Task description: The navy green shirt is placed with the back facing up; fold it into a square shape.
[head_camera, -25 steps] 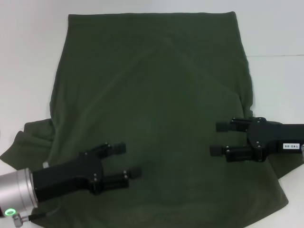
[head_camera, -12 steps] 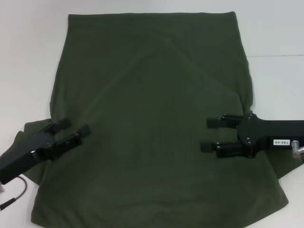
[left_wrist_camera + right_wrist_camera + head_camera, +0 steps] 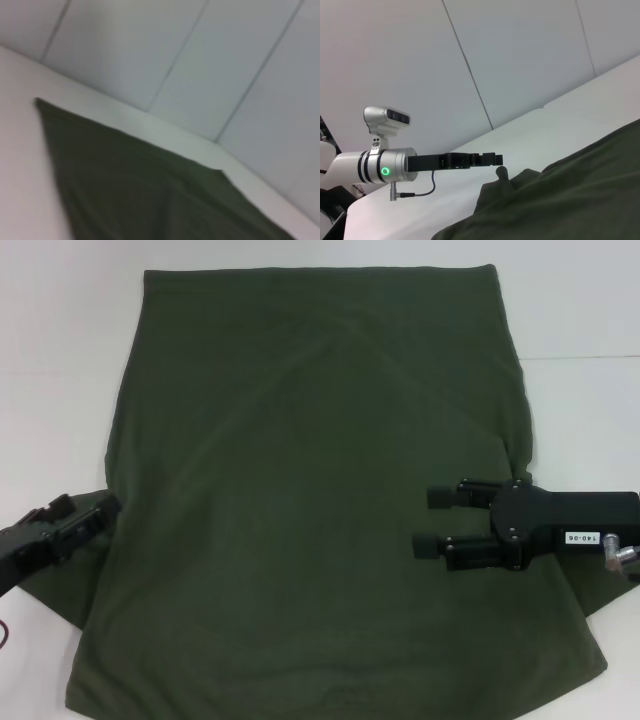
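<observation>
Since a second ago the left tool (image 3: 85,515) has drawn back off the shirt (image 3: 310,490) to its left edge, fingers apart and empty. Right tool (image 3: 432,522) has edged inward over the shirt's right side, fingers apart, holding nothing; the shirt lies spread on the white tabletop (image 3: 60,360)

White table (image 3: 60,360) before a panelled wall (image 3: 520,60)

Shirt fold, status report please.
Left gripper at shirt's left edge. Right gripper open over its right side, holding nothing. Shirt flat, unfolded. Nothing in the way.
</observation>
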Controlling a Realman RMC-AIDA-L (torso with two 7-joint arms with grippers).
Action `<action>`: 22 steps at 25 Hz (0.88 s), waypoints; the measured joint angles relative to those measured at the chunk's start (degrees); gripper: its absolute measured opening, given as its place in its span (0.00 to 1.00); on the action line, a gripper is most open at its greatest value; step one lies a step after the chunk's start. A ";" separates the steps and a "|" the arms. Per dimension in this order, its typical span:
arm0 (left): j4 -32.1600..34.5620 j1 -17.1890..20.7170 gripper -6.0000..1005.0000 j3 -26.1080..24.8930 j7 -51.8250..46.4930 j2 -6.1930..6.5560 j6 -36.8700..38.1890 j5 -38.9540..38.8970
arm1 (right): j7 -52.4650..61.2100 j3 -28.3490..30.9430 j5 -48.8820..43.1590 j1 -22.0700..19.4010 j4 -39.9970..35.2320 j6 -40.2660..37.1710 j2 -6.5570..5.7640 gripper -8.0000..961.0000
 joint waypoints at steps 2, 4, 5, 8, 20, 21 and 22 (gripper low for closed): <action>0.18 0.00 0.93 -0.02 0.00 0.09 -1.76 0.00 | 0.18 0.00 0.00 0.00 0.05 0.22 0.00 0.95; 0.49 0.00 0.93 -0.12 -0.01 0.14 -3.32 0.00 | 0.24 0.00 0.00 -0.01 0.09 0.38 0.08 0.95; 0.60 0.00 0.93 -0.28 -0.01 0.17 -3.91 -0.01 | 0.26 0.00 0.00 -0.02 0.11 0.42 0.13 0.95; 0.74 0.00 0.93 -1.81 0.07 0.19 -5.65 -0.03 | 0.29 0.00 0.00 -0.05 0.11 0.47 0.28 0.95; 0.48 0.00 0.92 -1.59 0.85 -0.44 -11.13 0.51 | 0.31 0.08 0.01 -0.18 0.09 0.62 0.35 0.95; 0.43 -0.01 0.92 -1.56 1.04 -0.53 -11.25 0.55 | 0.31 0.08 0.03 -0.18 0.08 0.62 0.35 0.95; 0.36 0.00 0.92 -1.34 1.16 -0.61 -11.37 0.59 | 0.31 0.08 0.04 -0.18 0.08 0.62 0.37 0.95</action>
